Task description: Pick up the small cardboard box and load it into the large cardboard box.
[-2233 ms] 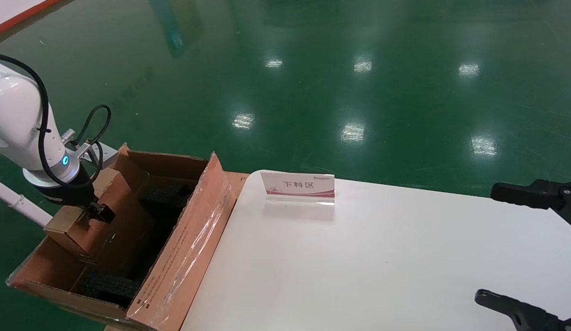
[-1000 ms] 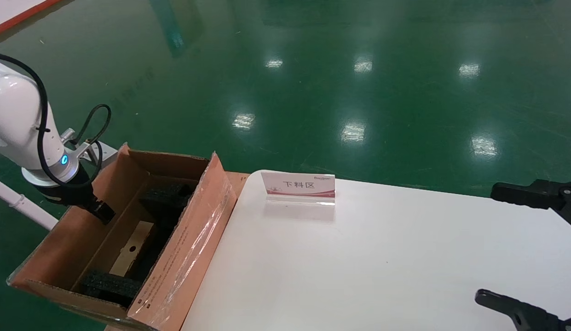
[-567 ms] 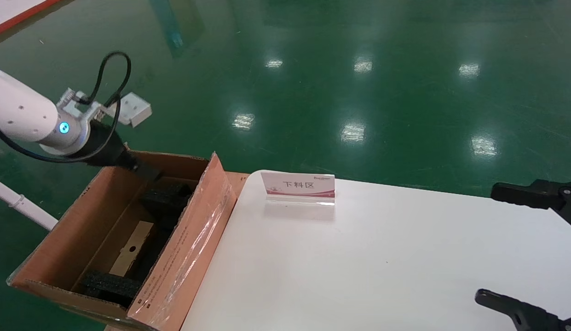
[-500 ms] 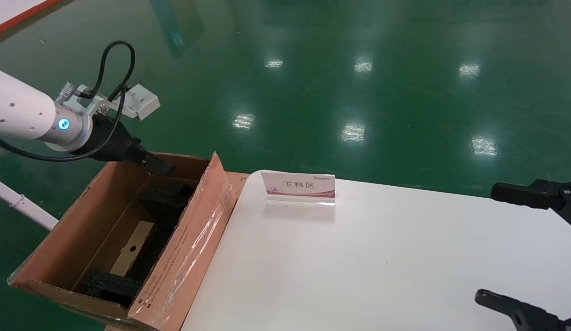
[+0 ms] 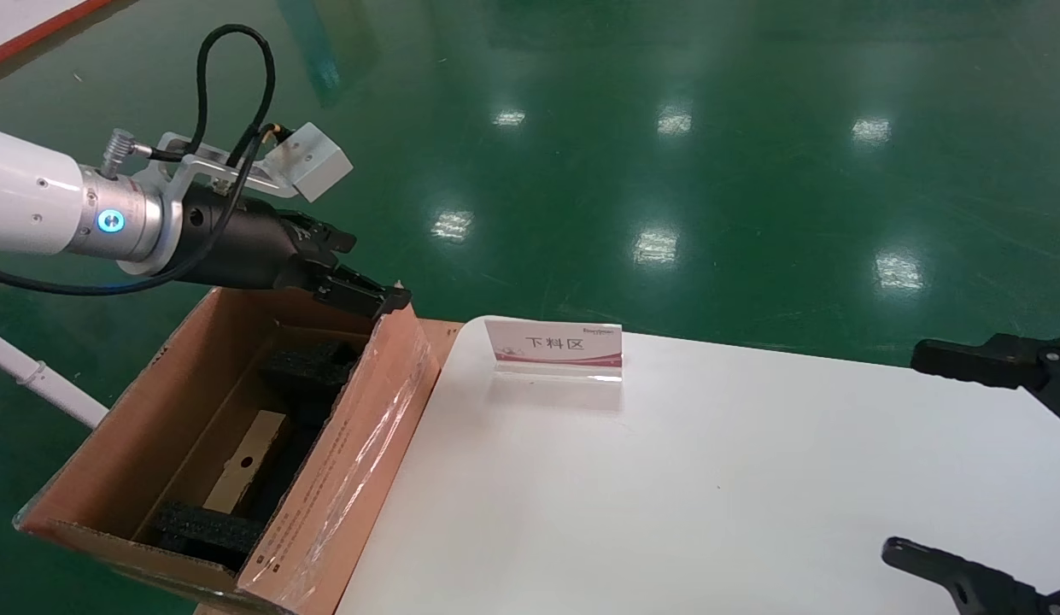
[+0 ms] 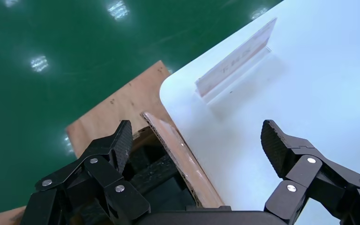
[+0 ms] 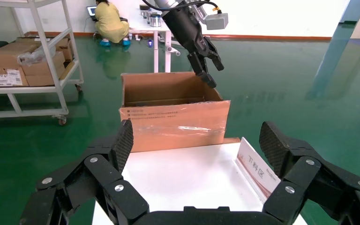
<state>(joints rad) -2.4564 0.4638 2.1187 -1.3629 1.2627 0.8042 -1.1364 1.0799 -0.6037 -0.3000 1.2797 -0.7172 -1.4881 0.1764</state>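
While small cardboard box (image 5: 246, 461) lies inside large cardboard box (image 5: 342, 478), left gripper (image 5: 359, 278) hovers above, spread, empty; right gripper (image 7: 194, 140) spread too.

You're clearly set up on a factory or warehouse floor here. That glossy green painted floor (image 5: 666, 128) with the overhead lights bouncing off it is classic industrial. In your right wrist view there's a white metal shelving cart on wheels (image 7: 42, 56) stacked with labelled cardboard cartons (image 7: 14, 61), plus a worker in a yellow coat (image 7: 108, 21) crouching by a bench with gear on it. Your white table (image 5: 709, 495) even has a little sign stand (image 5: 553, 347) printed 下料区, so it's a marked work zone.
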